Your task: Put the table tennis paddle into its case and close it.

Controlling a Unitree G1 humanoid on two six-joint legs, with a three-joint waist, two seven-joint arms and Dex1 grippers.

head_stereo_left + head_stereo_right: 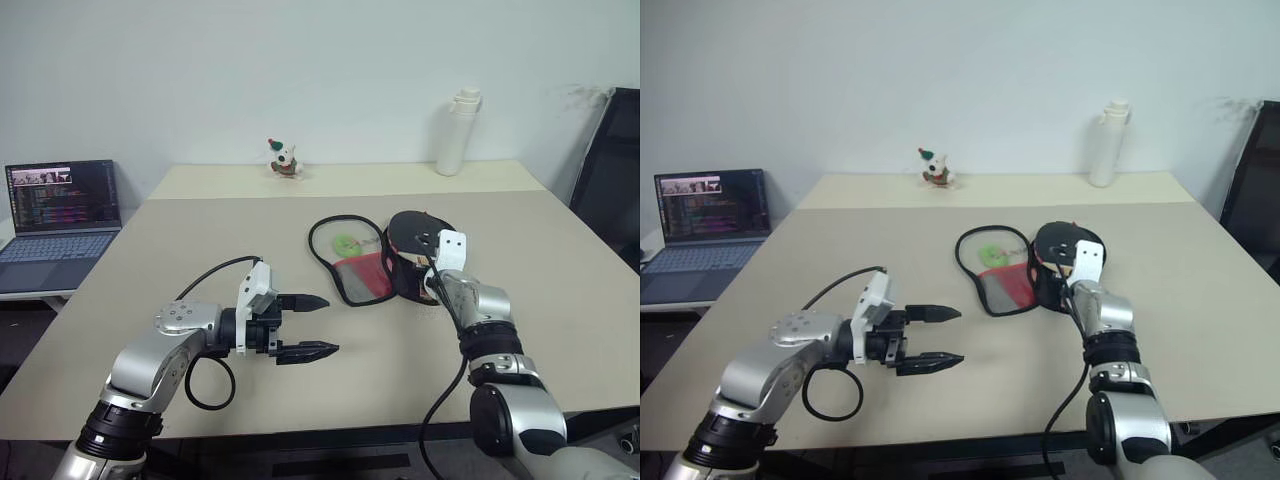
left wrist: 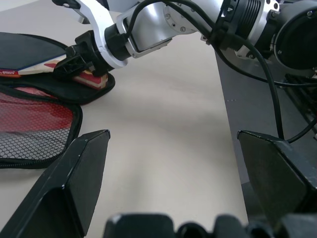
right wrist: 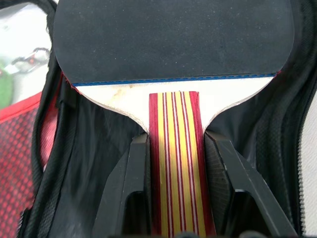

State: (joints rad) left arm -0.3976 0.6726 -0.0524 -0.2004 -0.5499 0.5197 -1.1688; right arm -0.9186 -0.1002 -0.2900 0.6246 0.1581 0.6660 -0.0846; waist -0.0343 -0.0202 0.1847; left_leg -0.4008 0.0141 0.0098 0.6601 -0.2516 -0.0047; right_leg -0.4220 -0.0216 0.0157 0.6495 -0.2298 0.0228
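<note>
The right gripper (image 3: 176, 186) clamped the table tennis paddle (image 3: 173, 54) by its striped handle, blade pointing away from the robot into the open case (image 1: 350, 262). The left gripper (image 1: 308, 326) hovered wide open and empty above the table (image 1: 200, 230).

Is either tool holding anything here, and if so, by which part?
The right tool grips the table tennis paddle by its striped handle, blade lying in the open case. The left tool is open and holds nothing.

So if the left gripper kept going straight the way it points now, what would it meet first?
Probably the right arm's wrist or forearm, behind its gripper. The bare table lies between; depth is uncertain.
</note>
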